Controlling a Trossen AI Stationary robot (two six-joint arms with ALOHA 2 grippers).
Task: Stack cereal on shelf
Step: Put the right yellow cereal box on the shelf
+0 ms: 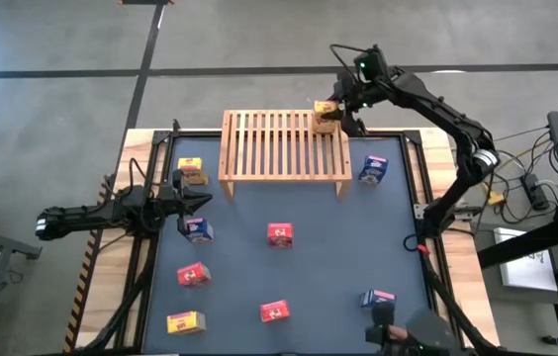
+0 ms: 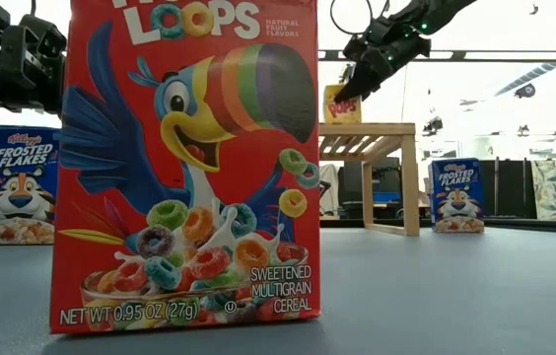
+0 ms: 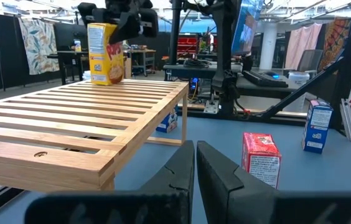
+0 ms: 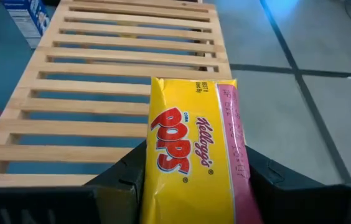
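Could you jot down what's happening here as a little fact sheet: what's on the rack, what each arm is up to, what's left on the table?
On rack: one yellow cardboard mini cereal box, upright at the far right corner of the light slatted wooden rack
Right gripper: fingers closed on that box
Left gripper: fingers shut, empty, waiting left of the rack
Boxes on the dark grey table mat: eight, not yet stacked

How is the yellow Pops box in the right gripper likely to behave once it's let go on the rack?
Probably light: a small cardboard yellow Pops box. Standing upright near the corner of the rack, it could tip easily. The right gripper should open gently. The gaps between slats look narrower than the box, so it likely won't drop through.
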